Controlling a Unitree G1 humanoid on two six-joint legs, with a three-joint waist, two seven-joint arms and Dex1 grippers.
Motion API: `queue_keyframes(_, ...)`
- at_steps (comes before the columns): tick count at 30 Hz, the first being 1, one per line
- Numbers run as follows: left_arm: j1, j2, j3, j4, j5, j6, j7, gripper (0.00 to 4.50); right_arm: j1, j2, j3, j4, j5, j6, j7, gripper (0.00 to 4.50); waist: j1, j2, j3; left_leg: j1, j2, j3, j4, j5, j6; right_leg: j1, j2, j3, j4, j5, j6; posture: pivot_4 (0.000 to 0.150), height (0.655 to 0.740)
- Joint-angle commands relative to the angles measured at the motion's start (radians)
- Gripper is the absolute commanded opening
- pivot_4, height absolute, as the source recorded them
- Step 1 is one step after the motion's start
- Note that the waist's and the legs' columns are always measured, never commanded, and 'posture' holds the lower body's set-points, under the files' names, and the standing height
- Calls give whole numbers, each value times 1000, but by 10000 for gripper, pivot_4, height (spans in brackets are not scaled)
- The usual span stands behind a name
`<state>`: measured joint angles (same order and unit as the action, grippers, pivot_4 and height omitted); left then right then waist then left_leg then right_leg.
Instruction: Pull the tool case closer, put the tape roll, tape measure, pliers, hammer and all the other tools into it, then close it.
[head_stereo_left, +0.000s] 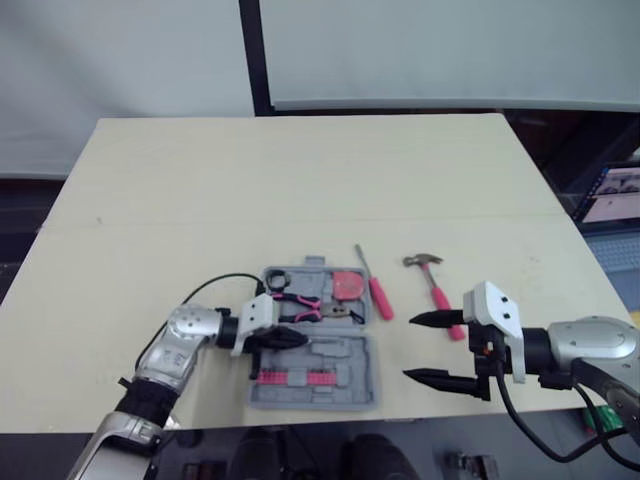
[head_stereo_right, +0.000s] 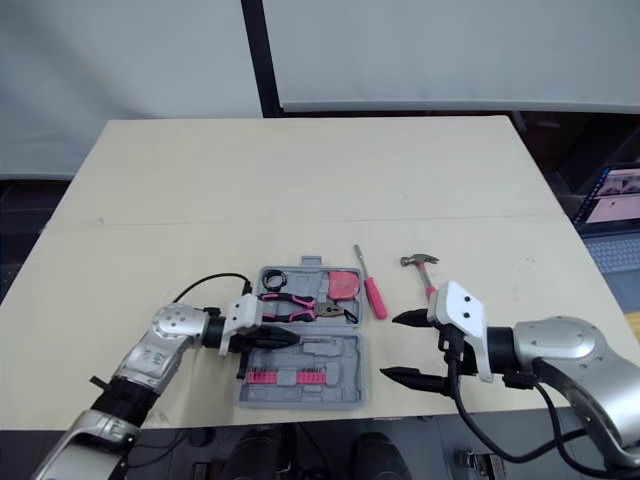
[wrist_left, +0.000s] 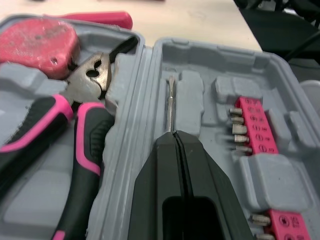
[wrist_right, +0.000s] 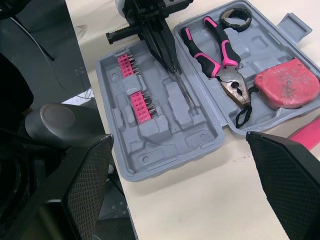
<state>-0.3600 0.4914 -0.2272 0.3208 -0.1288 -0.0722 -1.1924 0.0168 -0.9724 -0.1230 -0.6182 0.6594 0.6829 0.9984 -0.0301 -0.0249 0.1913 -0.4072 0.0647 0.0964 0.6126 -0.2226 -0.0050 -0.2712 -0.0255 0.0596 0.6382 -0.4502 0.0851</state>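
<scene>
Nearest the table's front edge, the open grey tool case (head_stereo_left: 350, 392) lies flat, and its near half holds two pink strips of bits (wrist_right: 141, 106). Over that near half, close to the hinge, the left gripper (wrist_left: 174, 137) has its two black fingers pressed tight together on a thin metal rod (wrist_left: 170, 105). The rod's free end points along a groove in the case's moulding. To the right of the case's near half, the right gripper (head_stereo_left: 408, 348) hovers over the bare table (head_stereo_left: 300, 180) with its jaws spread wide and nothing between them. Past the hinge, the case's far half holds the pliers (head_stereo_left: 305, 305) with pink and black handles. The red tape measure (head_stereo_left: 349, 286) sits in the right corner of that half, beside the pliers' nose, and the black tape roll (head_stereo_left: 277, 277) sits in its left corner. Just outside the case's right side, a screwdriver (head_stereo_left: 380, 298) with a red handle lies on the table. Further right of the case, the hammer (head_stereo_left: 436, 292) lies with its pink handle running back toward the right gripper's upper finger.
</scene>
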Motion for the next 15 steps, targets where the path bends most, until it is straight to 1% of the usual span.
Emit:
queue_keyframes(1, 2, 2, -21, -13, 22, -15, 1, 277, 10, -7, -27, -15, 12, 0, 3, 45000, 0, 0, 0, 0, 0, 0, 0, 0, 0, 0, 0, 0, 0, 0, 0, 1500, 7400)
queue_keyframes(9, 1, 12, -56, 6, 90, -25, 32, 277, 24, -4, -28, -26, 10, 3, -7, 45000, 1, 0, 0, 0, 0, 0, 0, 0, 0, 0, 0, 0, 0, 0, 0, 1500, 7400)
queue_keyframes(15, -7, 41, -118, 44, 200, -54, 78, 277, 32, 0, -23, -23, -2, -5, -15, 45000, 0, 2, -2, 1, 0, 0, 0, 0, 0, 1, 0, 0, 0, 0, 0, 1500, 7400)
